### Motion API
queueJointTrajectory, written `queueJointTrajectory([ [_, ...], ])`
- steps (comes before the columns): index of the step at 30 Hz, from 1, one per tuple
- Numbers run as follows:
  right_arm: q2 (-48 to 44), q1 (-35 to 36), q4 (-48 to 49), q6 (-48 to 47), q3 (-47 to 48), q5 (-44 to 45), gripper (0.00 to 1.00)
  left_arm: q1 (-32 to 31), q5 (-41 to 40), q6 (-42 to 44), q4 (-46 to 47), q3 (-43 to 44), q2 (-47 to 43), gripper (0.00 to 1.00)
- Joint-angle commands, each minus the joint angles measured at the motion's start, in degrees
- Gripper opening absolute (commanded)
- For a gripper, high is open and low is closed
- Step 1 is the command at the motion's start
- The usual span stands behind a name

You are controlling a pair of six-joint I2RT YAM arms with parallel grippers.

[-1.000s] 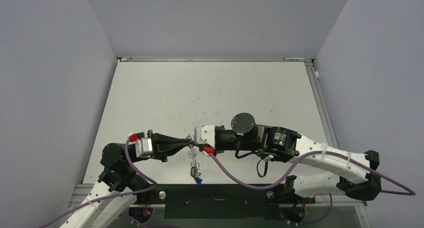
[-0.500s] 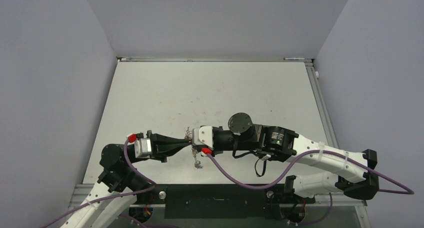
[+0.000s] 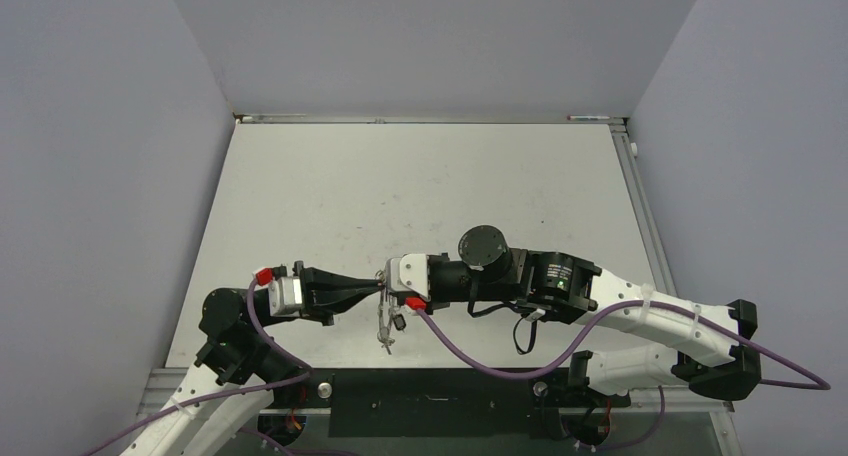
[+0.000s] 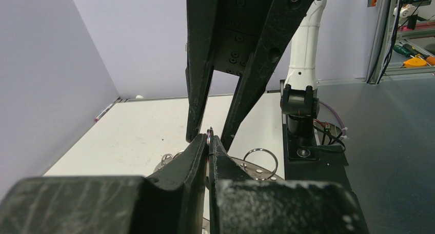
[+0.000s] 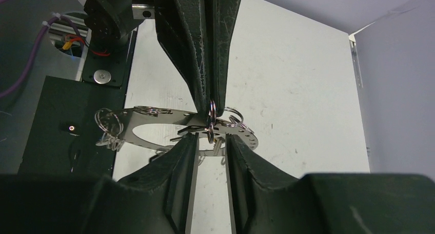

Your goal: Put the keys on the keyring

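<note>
The left gripper (image 4: 209, 141) has its black fingers pinched shut on a small silver wire loop (image 5: 211, 111) at the rim of the large flat silvery metal keyring (image 5: 154, 125), which dangles from that pinch over the near part of the white table (image 3: 420, 186). The right gripper (image 5: 210, 137), facing it tip to tip, has its fingers parted either side of that loop, gripping nothing. The ring looks stiff, light and slick — free to swing — so its flat rim seems the surer hold, the thin loops likely to twist.
</note>
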Motion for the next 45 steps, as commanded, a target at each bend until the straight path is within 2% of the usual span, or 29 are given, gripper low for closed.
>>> queueJointTrajectory([
  [1, -0.6, 0.4, 1.8, -0.9, 2.6, 0.8, 0.25, 0.2, 0.1, -0.5, 4.8, 0.5, -0.4, 0.00],
  [8, 0.1, 0.4, 1.7, -0.9, 2.6, 1.2, 0.06, 0.2, 0.1, -0.6, 4.9, 0.5, -0.5, 0.00],
  [31, 0.2, 0.5, 7.5, 0.9, -4.1, 4.7, 0.05, 2.8, -5.1, -5.5, 11.3, -1.5, -0.9, 0.00],
  [45, -1.0, 0.4, 10.4, 0.9, -5.8, 5.5, 0.05, 3.4, -5.3, -5.5, 11.1, -1.4, -0.4, 0.00],
])
